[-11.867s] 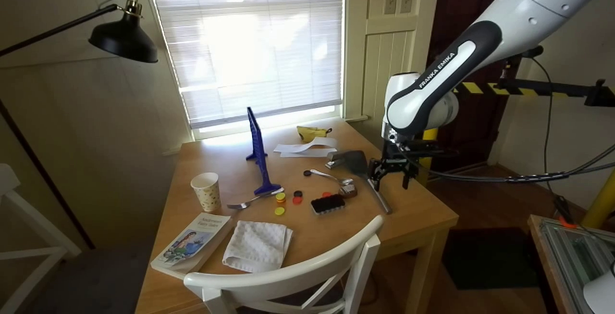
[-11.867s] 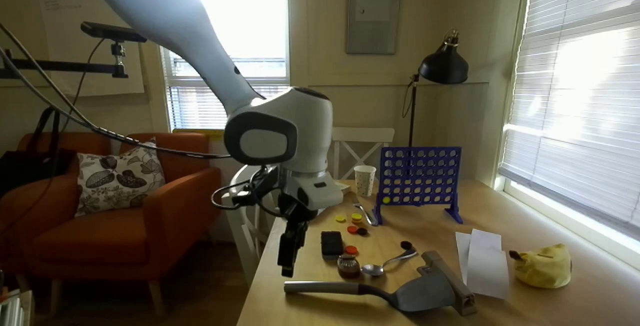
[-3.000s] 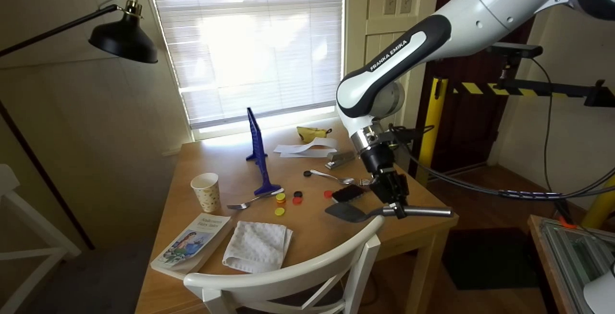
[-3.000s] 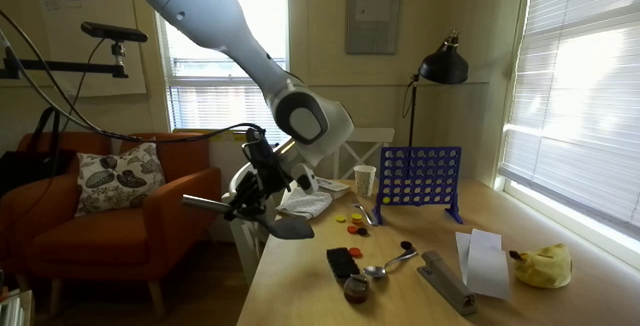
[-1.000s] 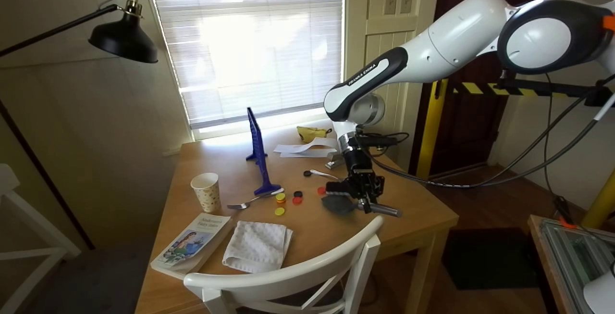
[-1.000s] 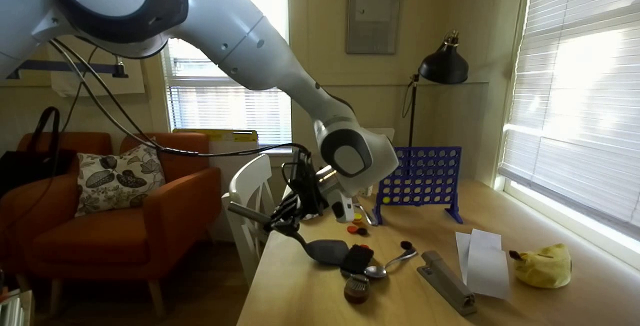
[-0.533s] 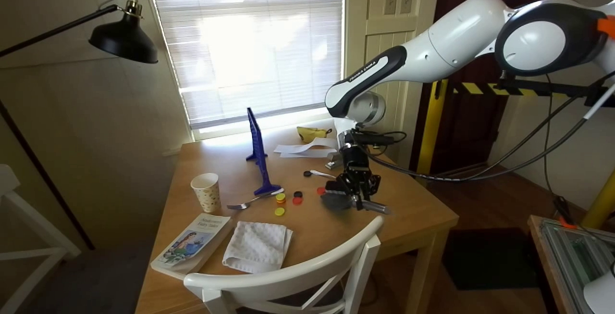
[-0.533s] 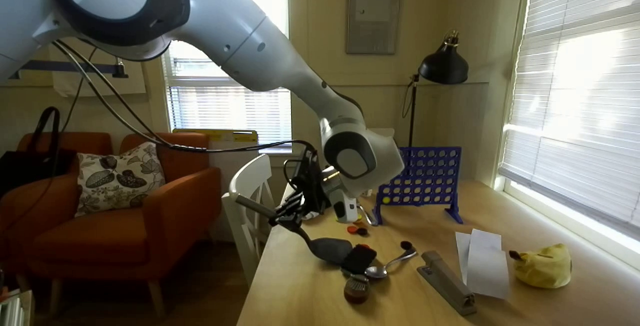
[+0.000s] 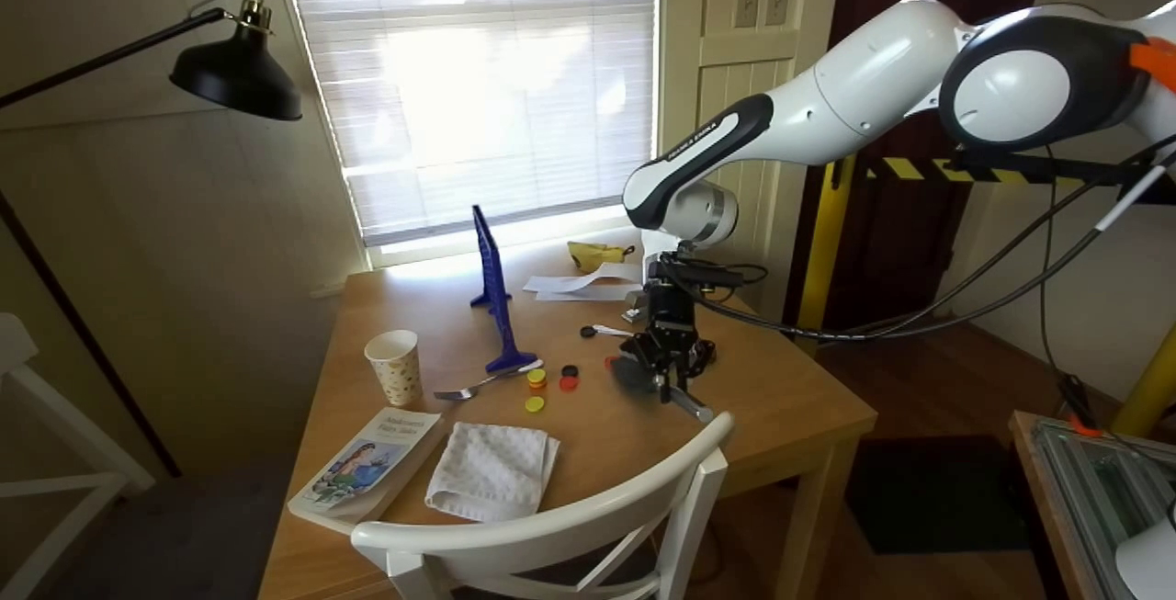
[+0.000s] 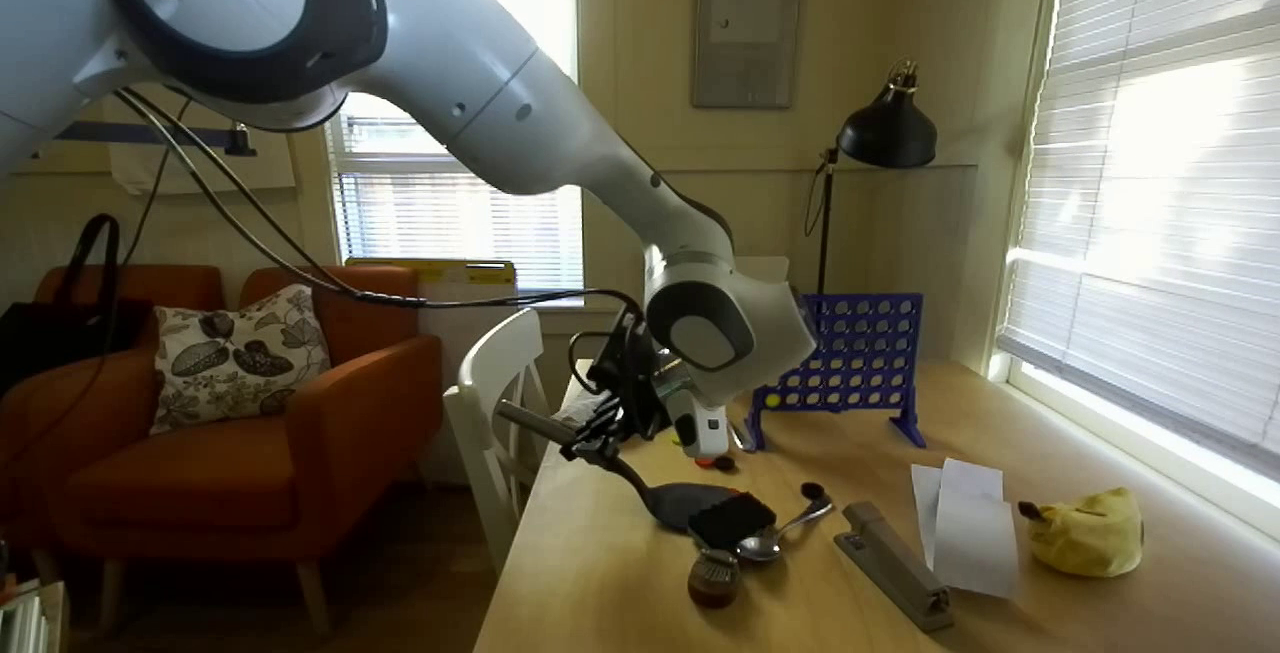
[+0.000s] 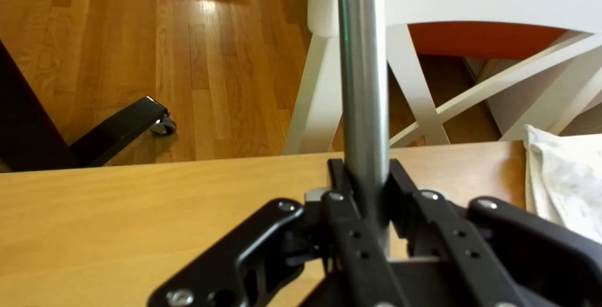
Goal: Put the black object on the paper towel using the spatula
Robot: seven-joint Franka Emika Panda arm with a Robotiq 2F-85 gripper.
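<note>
The black block (image 10: pixel 737 521) is seen as oblong, matte and rough-edged, located at the tip of the spatula (image 10: pixel 678 506); whether it is borne by that tip or by the surface (image 10: pixel 600 593) cannot be told. The handle (image 11: pixel 363 72) is clamped in the pincer (image 11: pixel 368 175). Since the preceding frame, block and spatula have been shifted toward the spoon (image 10: pixel 762 547).

Arm (image 9: pixel 859 72): glossy white, rounded, thin seams
Joint cover (image 9: pixel 1011 95): black around a white oval
Side band (image 9: pixel 757 109): black, small blurred lettering (image 9: pixel 691 142)
Cables (image 10: pixel 395 301): black, one partly white
Gripper (image 11: pixel 369 170): black, round silver screws (image 11: pixel 487 203)
</note>
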